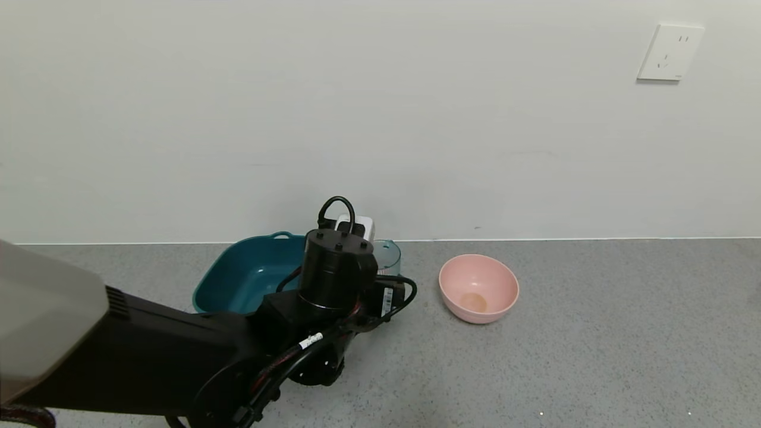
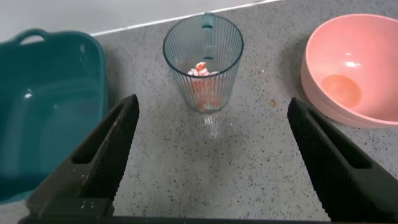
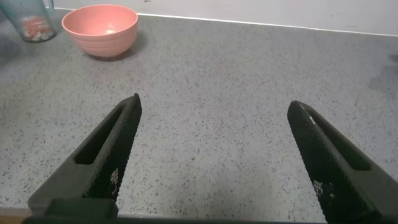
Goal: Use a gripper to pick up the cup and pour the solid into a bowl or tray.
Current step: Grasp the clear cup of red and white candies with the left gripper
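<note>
In the head view the left gripper (image 1: 357, 279) hides most of the cup (image 1: 387, 254), at its 1 o'clock; the tub (image 1: 247, 273) is partly covered.

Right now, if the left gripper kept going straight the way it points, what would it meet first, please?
Most likely the ribbed blue-green cup: it stands upright straight ahead of the open left gripper, not yet between its fingers, with the teal tub and pink bowl off to either side.

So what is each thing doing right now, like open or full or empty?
Left gripper: open, facing the cup, not touching it.
Right gripper: open over bare counter, holding nothing.
Cup: upright on the counter, white and orange-red pieces at its bottom.
Teal tub: upright, empty as far as visible.
Pink bowl: upright, empty.
</note>
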`<state>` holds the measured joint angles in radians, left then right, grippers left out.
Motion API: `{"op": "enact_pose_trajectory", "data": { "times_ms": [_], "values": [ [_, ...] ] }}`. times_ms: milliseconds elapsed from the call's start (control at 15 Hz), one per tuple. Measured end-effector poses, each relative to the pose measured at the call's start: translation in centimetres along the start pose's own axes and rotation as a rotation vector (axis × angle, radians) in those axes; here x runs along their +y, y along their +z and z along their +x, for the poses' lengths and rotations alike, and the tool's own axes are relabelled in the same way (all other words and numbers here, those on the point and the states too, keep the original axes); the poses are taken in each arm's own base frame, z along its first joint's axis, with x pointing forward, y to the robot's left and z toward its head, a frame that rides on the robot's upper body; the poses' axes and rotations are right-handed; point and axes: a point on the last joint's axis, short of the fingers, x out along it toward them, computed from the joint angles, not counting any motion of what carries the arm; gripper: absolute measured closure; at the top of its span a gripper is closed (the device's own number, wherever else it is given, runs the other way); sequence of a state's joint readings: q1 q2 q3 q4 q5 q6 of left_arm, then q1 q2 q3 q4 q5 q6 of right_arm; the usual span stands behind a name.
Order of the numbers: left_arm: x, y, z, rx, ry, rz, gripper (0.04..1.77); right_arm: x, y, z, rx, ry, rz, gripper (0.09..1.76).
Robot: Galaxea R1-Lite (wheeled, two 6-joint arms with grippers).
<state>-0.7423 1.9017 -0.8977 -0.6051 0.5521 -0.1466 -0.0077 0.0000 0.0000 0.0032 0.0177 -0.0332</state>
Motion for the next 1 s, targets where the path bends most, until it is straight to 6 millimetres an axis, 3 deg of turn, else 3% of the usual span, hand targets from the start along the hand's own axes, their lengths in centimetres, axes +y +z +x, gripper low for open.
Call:
{"op": "enact_pose_trajectory", "data": {
  "times_ms": [467, 1000],
  "values": [
    [-1.4, -2.0, 3.1, 0.055, 0.015, -0.005, 0.09, 0.0, 0.0, 0.0, 0.000, 0.000, 0.000, 0.14],
    [-1.0, -2.7, 7.2, 0.083, 0.059, -0.010, 0.09, 0.0, 0.0, 0.0, 0.000, 0.000, 0.000, 0.14]
  ]
}}
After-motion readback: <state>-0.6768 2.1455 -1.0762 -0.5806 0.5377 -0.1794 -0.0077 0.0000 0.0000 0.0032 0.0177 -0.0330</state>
